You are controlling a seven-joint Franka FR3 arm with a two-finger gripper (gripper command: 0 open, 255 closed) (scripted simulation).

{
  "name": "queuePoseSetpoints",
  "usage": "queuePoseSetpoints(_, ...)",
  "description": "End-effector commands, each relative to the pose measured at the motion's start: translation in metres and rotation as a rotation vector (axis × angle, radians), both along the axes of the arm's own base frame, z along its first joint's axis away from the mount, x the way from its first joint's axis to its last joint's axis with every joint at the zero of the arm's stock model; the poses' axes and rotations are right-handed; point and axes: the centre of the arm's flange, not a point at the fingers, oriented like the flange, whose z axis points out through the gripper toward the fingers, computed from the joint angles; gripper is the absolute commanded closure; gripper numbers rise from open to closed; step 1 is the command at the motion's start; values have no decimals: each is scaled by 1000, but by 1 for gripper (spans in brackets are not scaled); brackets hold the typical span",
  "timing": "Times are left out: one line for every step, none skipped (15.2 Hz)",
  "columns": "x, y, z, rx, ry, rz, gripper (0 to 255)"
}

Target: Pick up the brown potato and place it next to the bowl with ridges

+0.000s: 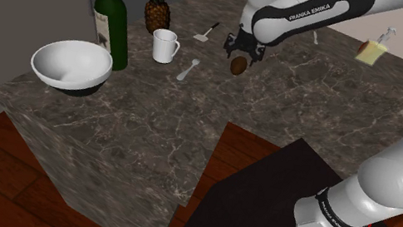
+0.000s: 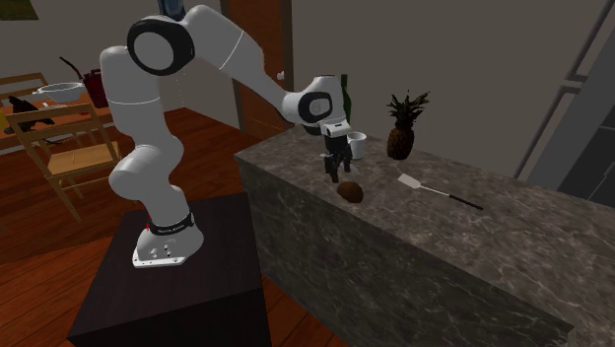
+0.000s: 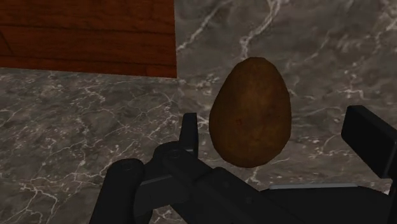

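Gripper (image 1: 240,50) hangs just above the brown potato (image 1: 238,65), its fingers (image 3: 189,130) spread apart and clasping nothing. In the wrist view the potato lies between them, closer to one finger than the other, and neither is seen to touch it.

The white arm (image 1: 401,167) reaches from its black stand (image 1: 259,215) at the shoulder view's lower right, up and left over a dark veined stone counter (image 1: 130,126). At the counter's left end stands an upright green wine bottle (image 1: 112,18). A white bowl (image 1: 53,58) sits just beside the bottle on the near side, close to the counter's left edge. A pineapple (image 1: 158,2) stands upright at the far edge, right of the bottle. A white mug (image 1: 165,46) sits nearer than the pineapple, between the bottle and the potato. A spatula (image 1: 206,33) lies flat on the far side of the mug, left of the gripper. A spoon (image 1: 189,69) lies just right of the mug, on its near side.

The potato rests on the counter to the right of the spoon and mug. It is well apart from the bowl, with the mug and spoon lying between them.
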Motion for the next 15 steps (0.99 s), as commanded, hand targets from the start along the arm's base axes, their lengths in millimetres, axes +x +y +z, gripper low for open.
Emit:
queuePoseSetpoints(8, -9, -11, -9, -6, -47, 0)
queuePoseSetpoints(9, -10, -16, -9, -6, -47, 0)
queuePoseSetpoints(10, -12, -21, -9, -6, -47, 0)
queuePoseSetpoints(10, -13, -26, -9, -6, -47, 0)
queuePoseSetpoints(11, -14, -31, -9, -6, -47, 0)
queuePoseSetpoints(12, -16, -36, -9, -6, -47, 0)
queuePoseSetpoints(12, -17, -41, -9, -6, -47, 0)
queuePoseSetpoints(13, -19, -49, -9, -6, -47, 0)
queuePoseSetpoints(13, -19, -49, -9, -6, -47, 0)
queuePoseSetpoints(13, -19, -49, -9, -6, -46, 0)
queuePoseSetpoints(13, -19, -49, -9, -6, -46, 0)
queuePoseSetpoints(13, -19, -49, -9, -6, -47, 0)
queuePoseSetpoints(13, -19, -49, -9, -6, -47, 0)
queuePoseSetpoints(13, -19, -49, -9, -6, -47, 0)
queuePoseSetpoints(13, -19, -49, -9, -6, -47, 0)
